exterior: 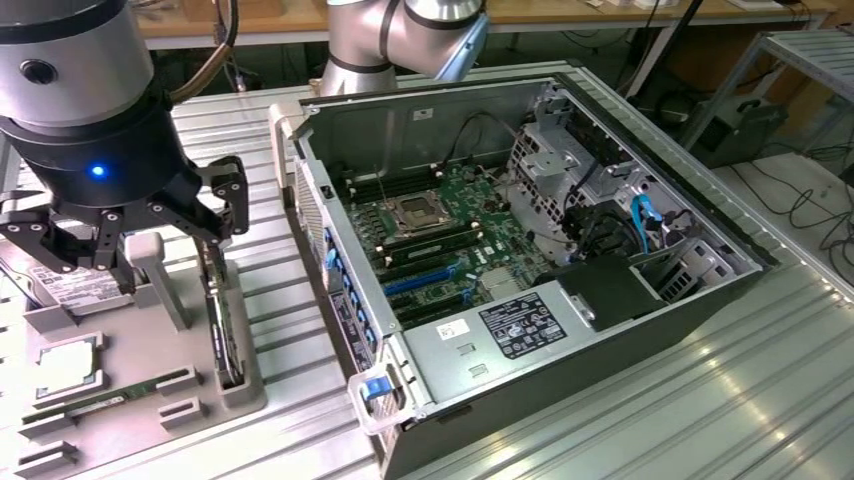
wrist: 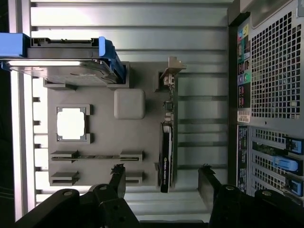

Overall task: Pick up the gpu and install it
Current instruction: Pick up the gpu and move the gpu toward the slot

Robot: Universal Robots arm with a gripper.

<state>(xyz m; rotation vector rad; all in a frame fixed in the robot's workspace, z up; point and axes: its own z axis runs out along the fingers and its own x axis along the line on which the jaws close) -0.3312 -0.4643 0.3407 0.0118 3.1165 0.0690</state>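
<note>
Item, gpu (wrist: 166, 147): thin dark card standing on edge in a slot of the grey holder (wrist: 102, 137); I judge it light, stiff, fragile, best pinched across its flat faces; my gripper (wrist: 161, 172) hangs above it, jaws wide and empty.

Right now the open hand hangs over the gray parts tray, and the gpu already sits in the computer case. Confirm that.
One thing is wrong. The gpu is not in the computer case. It stands on edge in a slot of the gray parts tray, as the wrist view shows. The rest is right: the open hand hangs over that tray.
</note>
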